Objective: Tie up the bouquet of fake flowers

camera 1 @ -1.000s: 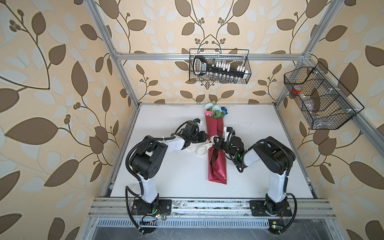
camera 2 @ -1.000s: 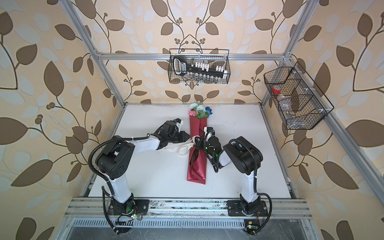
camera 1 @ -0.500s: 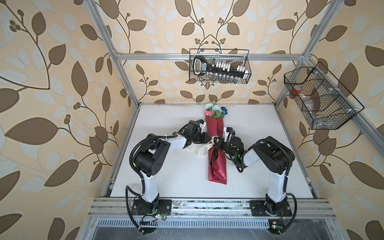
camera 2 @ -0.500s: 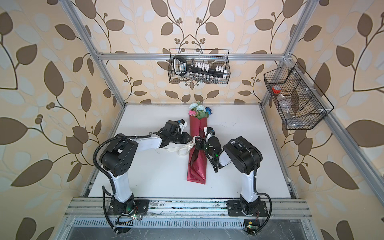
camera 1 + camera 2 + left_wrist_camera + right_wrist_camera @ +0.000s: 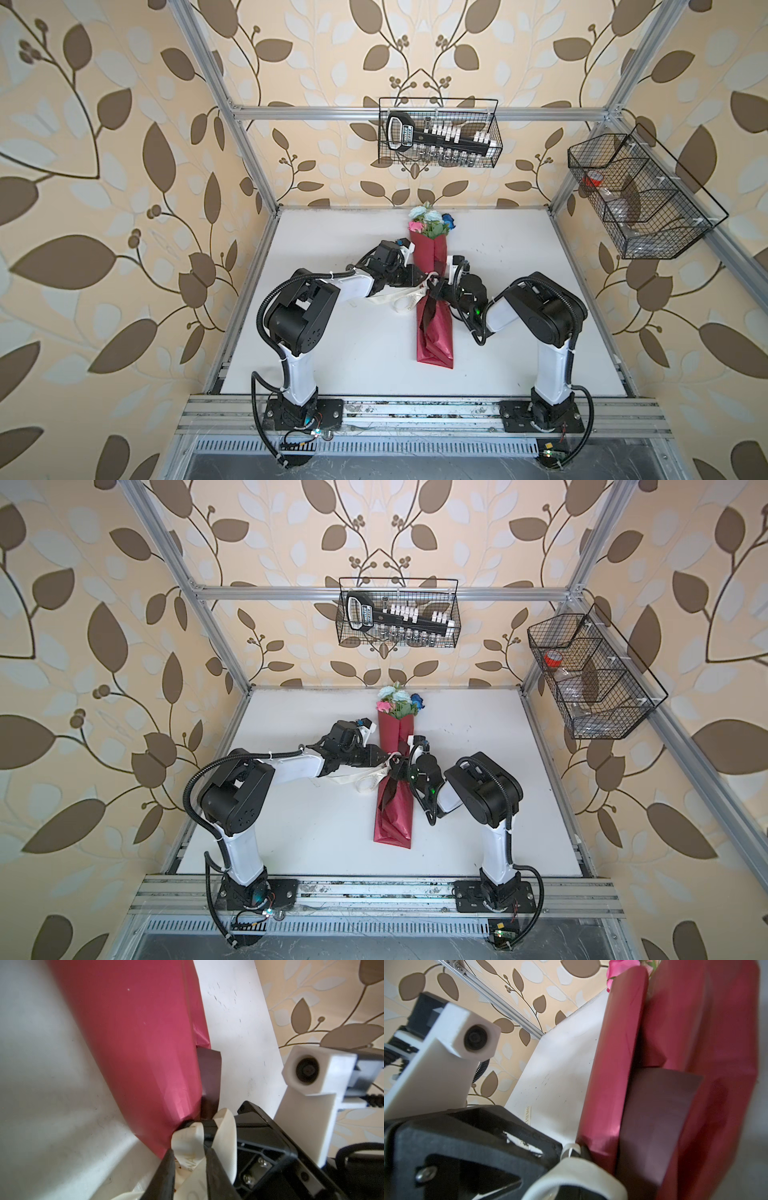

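The bouquet of fake flowers lies lengthwise mid-table, blooms toward the back wall, rolled in a shiny red wrapping. A cream ribbon crosses its waist and trails left in loops. My left gripper reaches the waist from the left, jaws slightly apart with a band of ribbon lying loosely between them. My right gripper meets it from the right, shut on a ribbon loop. A pink bloom peeks past the wrap.
A dark maroon strip hangs along the wrap at the waist. A wire basket with tools hangs on the back wall, another on the right wall. The white table is ringed by aluminium posts.
My left arm has pushed in toward the bouquet's waist, and its jaws have widened a little around the ribbon. The right arm and the bouquet have stayed put.
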